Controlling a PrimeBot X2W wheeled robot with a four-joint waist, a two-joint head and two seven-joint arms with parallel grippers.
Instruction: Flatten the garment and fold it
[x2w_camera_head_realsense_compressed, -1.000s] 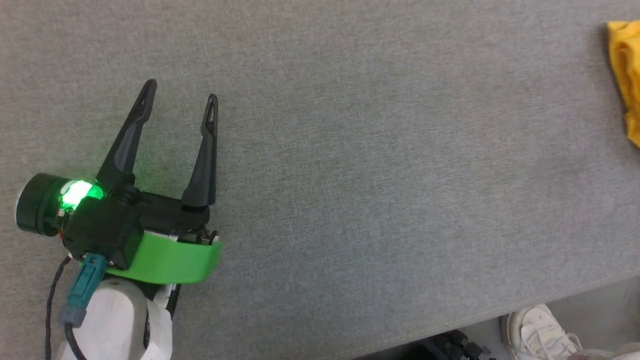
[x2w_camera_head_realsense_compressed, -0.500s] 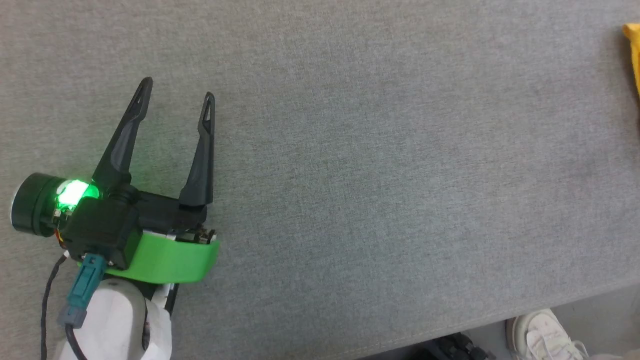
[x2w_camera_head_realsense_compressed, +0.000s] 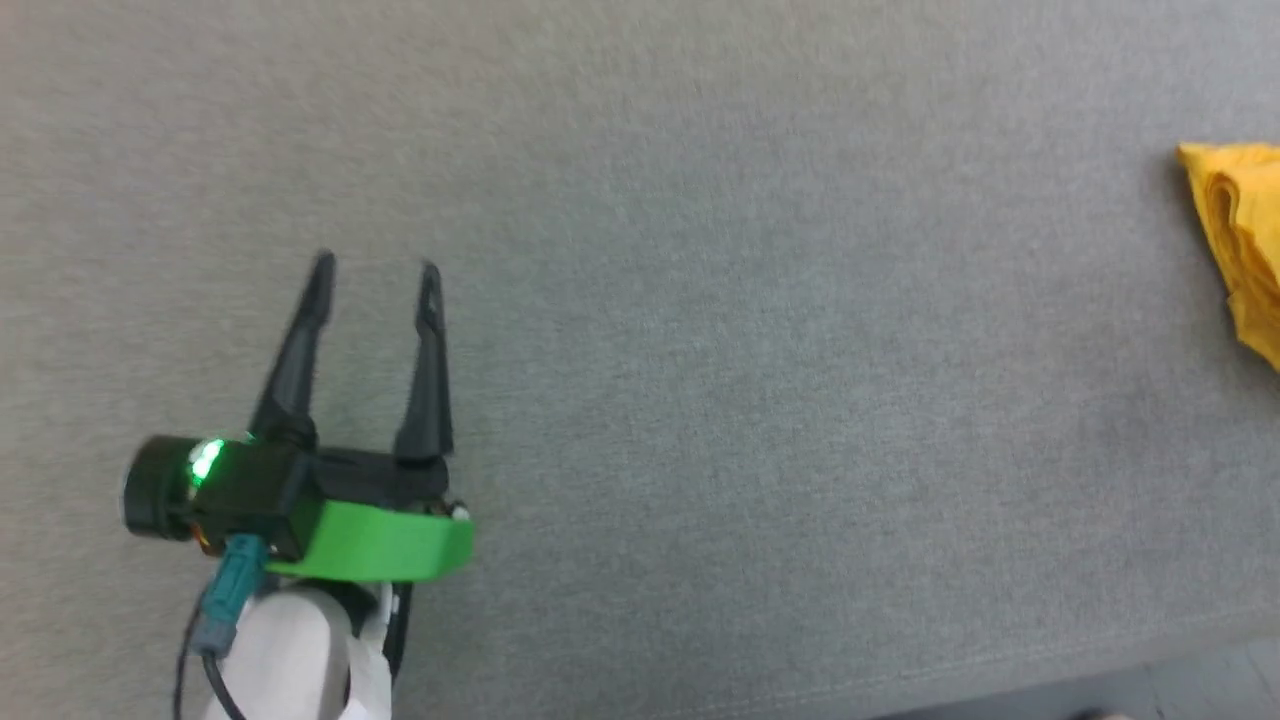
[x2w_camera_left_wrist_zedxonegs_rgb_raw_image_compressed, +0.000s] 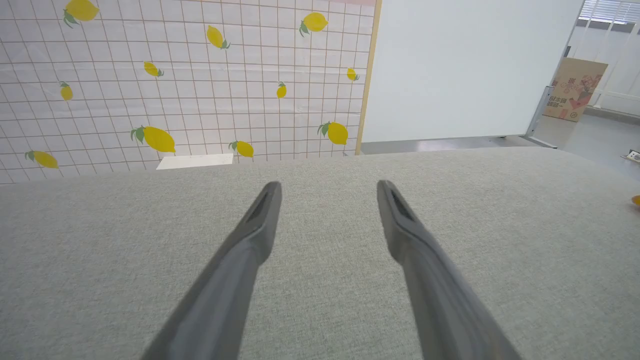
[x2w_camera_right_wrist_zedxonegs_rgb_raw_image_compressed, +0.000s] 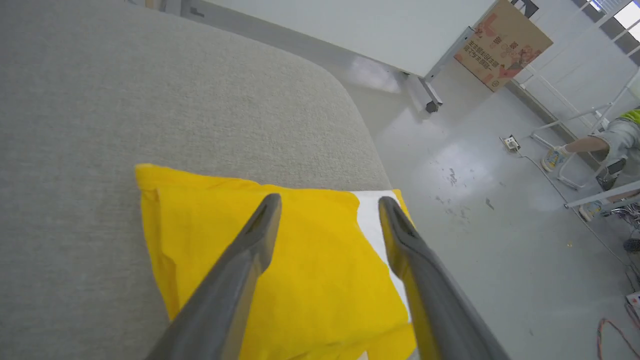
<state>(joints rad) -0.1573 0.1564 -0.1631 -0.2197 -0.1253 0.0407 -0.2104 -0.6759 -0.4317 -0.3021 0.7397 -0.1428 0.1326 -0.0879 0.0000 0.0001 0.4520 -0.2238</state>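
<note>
Left claw (x2w_camera_head_realsense_compressed: 376, 266) low over grey counter (x2w_camera_head_realsense_compressed: 750, 350), fingers spread, holding nothing. Right claw (x2w_camera_right_wrist_zedxonegs_rgb_raw_image_compressed: 329, 199), fingers also spread, points mostly forward over folded garment (x2w_camera_right_wrist_zedxonegs_rgb_raw_image_compressed: 310, 280) near counter's edge.

Garment (x2w_camera_head_realsense_compressed: 1238, 235) partly beyond right edge

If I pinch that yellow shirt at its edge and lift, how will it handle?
Probably floppy: the garment lies flat and thin, with soft creases, so it should drape from the right tool. Its stacked layers may peel apart. It likely drags rather than slides on the textured table.
</note>
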